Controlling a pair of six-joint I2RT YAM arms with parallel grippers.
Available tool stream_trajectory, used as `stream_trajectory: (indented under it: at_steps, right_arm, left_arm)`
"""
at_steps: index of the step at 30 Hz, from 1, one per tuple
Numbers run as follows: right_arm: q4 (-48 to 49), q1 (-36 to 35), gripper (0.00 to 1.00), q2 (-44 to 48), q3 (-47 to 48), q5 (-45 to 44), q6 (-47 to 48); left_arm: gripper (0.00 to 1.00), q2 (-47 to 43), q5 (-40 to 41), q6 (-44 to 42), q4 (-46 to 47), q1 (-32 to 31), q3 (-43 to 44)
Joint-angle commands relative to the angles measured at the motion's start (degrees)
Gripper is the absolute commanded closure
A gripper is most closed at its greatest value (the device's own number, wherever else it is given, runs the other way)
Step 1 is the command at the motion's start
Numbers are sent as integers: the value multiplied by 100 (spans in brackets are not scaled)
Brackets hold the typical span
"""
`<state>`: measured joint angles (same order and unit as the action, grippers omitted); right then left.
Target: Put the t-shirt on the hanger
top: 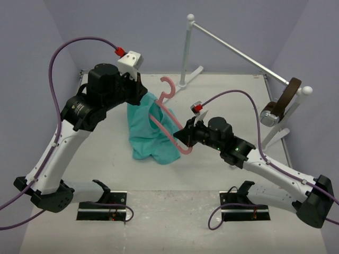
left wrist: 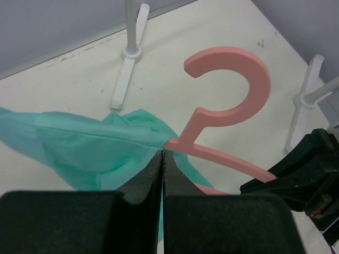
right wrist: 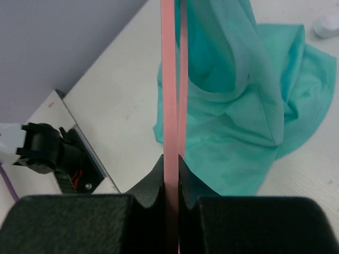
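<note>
**Teal shirt and pink hanger held above a pale table**

The table point(top: 222, 174) is a flat off-white surface, lightly scuffed, boxed in by plain lavender-grey walls point(top: 32, 32) on the left, back and right of the overhead view. A silver rail point(top: 238, 50) with white ball ends slants across the upper right. Its white feet rest on the tabletop, and a brown and silver strap point(top: 280, 103) hangs near its right end. Two black base plates point(top: 103, 210) sit at the bottom edge, and purple cables point(top: 69, 45) loop up from the arms.

At centre, the t-shirt point(top: 148, 135) droops in a bunch, its lower folds on the table. Its upper edge is pinched in the left gripper point(top: 144, 98), whose fingers point(left wrist: 153, 174) are pressed together on the cloth. The hanger point(top: 169, 92) runs slantwise across the shirt, hook toward the back wall. The right gripper point(top: 180, 136) is clamped tight on its pink bar, and the cloth lies against the hanger.
</note>
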<state>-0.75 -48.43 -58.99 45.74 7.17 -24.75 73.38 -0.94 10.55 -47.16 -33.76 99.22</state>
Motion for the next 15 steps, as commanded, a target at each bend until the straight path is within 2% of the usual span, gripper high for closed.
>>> stream_trajectory:
  at_steps: [1, 3, 4, 5, 7, 8, 9, 10, 12, 15]
  right_arm:
    - [1508, -69, 100, 445, -28, 36, 98]
    - [2144, -61, 100, 522, -280, -102, 139]
    - [2370, -61, 100, 568, -493, -103, 157]
    - [2593, -61, 100, 616, -720, -94, 172]
    - [2963, -61, 100, 775, -986, -43, 234]
    - [2983, -60, 100, 839, -1032, -102, 279]
    - [2966, -49, 100, 934, -1071, -108, 352]
    - [2952, -21, 100, 1027, -1112, -83, 449]
    - [2905, 70, 100, 1178, -1172, -23, 645]
    - [2756, 712, 100, 1399, -1278, 867, 769]
  left_arm:
    - [100, 264, -466, -195, -180, -23, 557]
    - [100, 210, -292, -74, -128, -41, 617]
    - [89, 106, -119, -51, -95, -43, 592]
    - [76, -14, 65, -36, -66, -43, 564]
    - [31, -204, 316, -169, 101, -43, 406]
    - [12, -360, 482, -258, 146, -43, 380]
    - [4, -427, 561, -364, 174, -37, 413]
    - [0, -483, 617, -460, 189, -34, 478]
    - [0, -561, 631, -649, 233, -43, 624]
    - [0, -676, 109, -1628, 453, -43, 632]
